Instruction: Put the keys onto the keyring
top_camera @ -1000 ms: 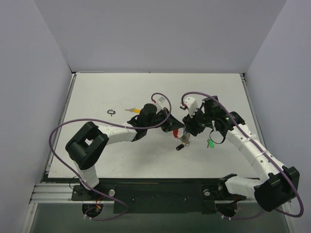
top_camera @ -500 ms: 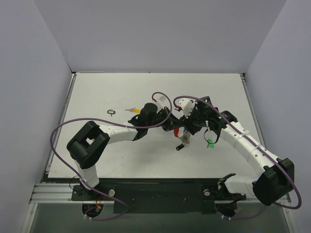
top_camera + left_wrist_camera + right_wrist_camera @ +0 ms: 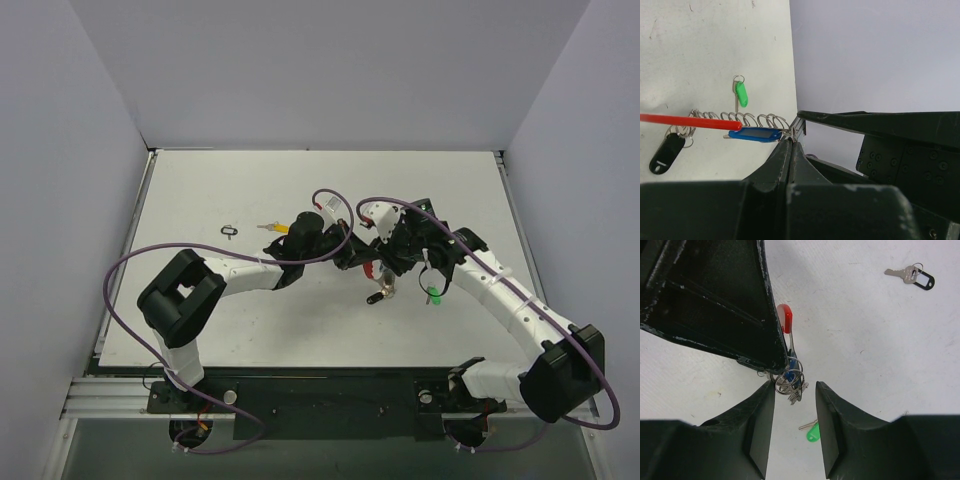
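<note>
The keyring (image 3: 760,121), a silver coil with a red piece (image 3: 690,120), hangs from my left gripper (image 3: 791,141), which is shut on the coil's end. A blue key (image 3: 754,134) and a black key (image 3: 665,154) hang on it. My right gripper (image 3: 795,387) is open, its fingers on either side of the coil's end rings (image 3: 789,379), the left finger close against them. A green key (image 3: 812,432) lies on the table below. In the top view the two grippers meet at mid-table above the keyring (image 3: 373,270). A yellow key (image 3: 272,227) lies behind my left arm.
A small black-rimmed tag with a silver key (image 3: 230,230) lies at the table's left. The green key (image 3: 433,295) rests under my right forearm. Purple cables loop over both arms. Grey walls close off three sides of the white table (image 3: 200,190).
My right gripper has moved left up to the keyring's end and its jaws have narrowed around the rings. The hanging black key has swung slightly. The left gripper holds still.
</note>
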Available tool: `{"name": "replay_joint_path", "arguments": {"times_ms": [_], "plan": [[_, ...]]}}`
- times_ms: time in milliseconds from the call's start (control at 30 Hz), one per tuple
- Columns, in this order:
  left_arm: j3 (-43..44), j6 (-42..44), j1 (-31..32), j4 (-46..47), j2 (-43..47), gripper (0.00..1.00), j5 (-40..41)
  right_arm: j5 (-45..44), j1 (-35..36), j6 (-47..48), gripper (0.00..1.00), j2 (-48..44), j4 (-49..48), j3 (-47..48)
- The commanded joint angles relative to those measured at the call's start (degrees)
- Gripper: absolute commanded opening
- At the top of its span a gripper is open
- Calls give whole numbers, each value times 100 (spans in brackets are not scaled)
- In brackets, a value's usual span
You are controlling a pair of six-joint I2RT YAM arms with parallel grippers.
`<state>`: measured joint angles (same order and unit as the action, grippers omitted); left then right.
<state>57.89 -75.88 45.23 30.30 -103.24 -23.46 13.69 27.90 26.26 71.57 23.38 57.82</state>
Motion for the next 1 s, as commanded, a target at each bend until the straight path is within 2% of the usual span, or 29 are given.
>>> {"name": "replay_joint_path", "arguments": {"times_ms": [0, 700, 833, 967], "plan": [[161, 38, 3, 327, -12, 0, -62, -227, -65, -147, 33, -231, -123, 106], [205, 82, -6, 257, -56, 0, -115, 167, -285, -350, 31, -310, -141, 211], [197, 99, -14, 257, -73, 0, -115, 791, -285, 142, 45, -284, 236, 343], [170, 134, -41, 248, -82, 0, -150, 968, -294, 835, 47, -118, 466, 493]]}}
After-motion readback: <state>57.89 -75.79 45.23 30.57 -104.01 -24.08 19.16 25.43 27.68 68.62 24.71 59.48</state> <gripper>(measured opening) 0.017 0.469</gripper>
